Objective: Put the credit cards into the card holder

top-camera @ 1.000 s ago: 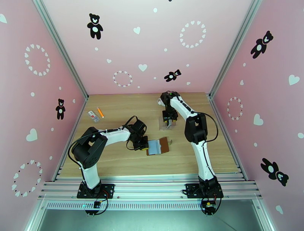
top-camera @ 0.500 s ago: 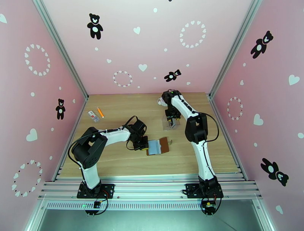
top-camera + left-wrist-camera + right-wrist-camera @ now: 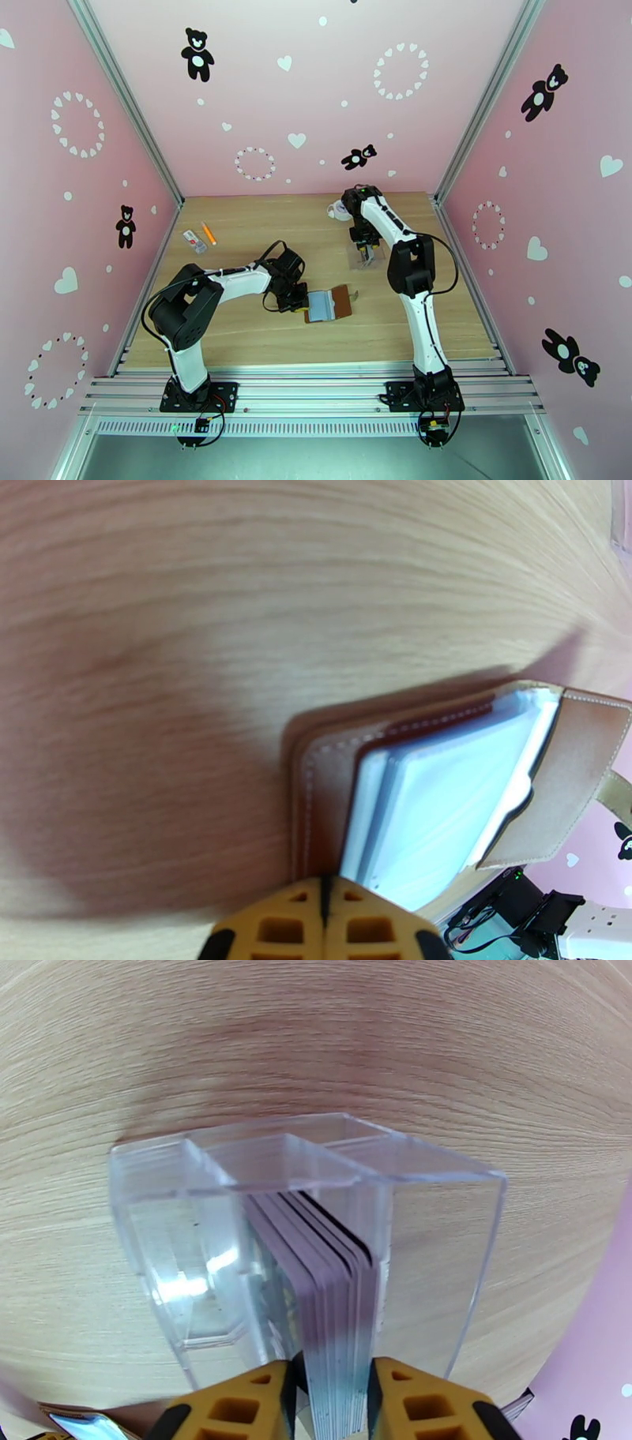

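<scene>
from the top camera, the small brown leather folding card holder (image 3: 332, 303) lies open on the pale wooden table (image 3: 261, 331), near its middle, with its pale inner sleeves facing up. the left gripper (image 3: 299, 300) sits low at the holder's left edge, touching it. well apart, toward the far right, the right gripper (image 3: 365, 254) points down into a small clear plastic box (image 3: 367, 264) standing on the table. a thin orange pen (image 3: 208, 233) lies near the far left wall.

in the left wrist view, the card holder (image 3: 442, 796) fills the lower right, its brown stitched cover flat on the table (image 3: 237, 598) and its clear sleeves fanned open above it. the left gripper (image 3: 322, 910) has its yellow fingertips pressed together right at the holder's near edge; i cannot tell whether a leaf is pinched between them.

in the right wrist view, the credit cards (image 3: 324, 1276), a stack of thin pale grey-lilac cards with one dark card on the right side, stand on edge in a slot of the clear plastic box (image 3: 442, 1220). the right gripper (image 3: 336, 1402) is clamped on the stack, one yellow finger (image 3: 253, 1406) against each face. the box rests on the table (image 3: 316, 1031).
</scene>
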`<state>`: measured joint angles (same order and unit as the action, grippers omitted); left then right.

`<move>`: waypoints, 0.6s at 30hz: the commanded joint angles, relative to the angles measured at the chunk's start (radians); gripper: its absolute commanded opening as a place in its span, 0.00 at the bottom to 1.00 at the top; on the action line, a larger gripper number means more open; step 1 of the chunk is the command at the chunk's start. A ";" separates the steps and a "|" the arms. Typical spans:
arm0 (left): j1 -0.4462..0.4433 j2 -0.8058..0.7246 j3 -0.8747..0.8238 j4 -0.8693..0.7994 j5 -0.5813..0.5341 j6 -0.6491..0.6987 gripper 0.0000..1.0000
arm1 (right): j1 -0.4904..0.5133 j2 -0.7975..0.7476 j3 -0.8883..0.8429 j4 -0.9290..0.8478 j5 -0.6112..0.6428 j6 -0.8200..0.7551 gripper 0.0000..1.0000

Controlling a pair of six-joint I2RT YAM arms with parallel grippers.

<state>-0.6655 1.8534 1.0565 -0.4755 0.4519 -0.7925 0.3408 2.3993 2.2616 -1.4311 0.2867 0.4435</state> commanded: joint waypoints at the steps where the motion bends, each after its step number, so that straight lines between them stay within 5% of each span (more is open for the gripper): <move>1: -0.030 0.063 -0.041 -0.058 -0.070 0.005 0.00 | -0.006 -0.043 0.022 -0.055 0.080 -0.005 0.28; 18: -0.030 0.066 -0.043 -0.058 -0.069 0.006 0.00 | -0.012 -0.028 0.021 -0.034 0.027 -0.013 0.39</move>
<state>-0.6655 1.8542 1.0576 -0.4763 0.4519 -0.7925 0.3332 2.3981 2.2616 -1.4460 0.3157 0.4343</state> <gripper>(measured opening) 0.031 0.385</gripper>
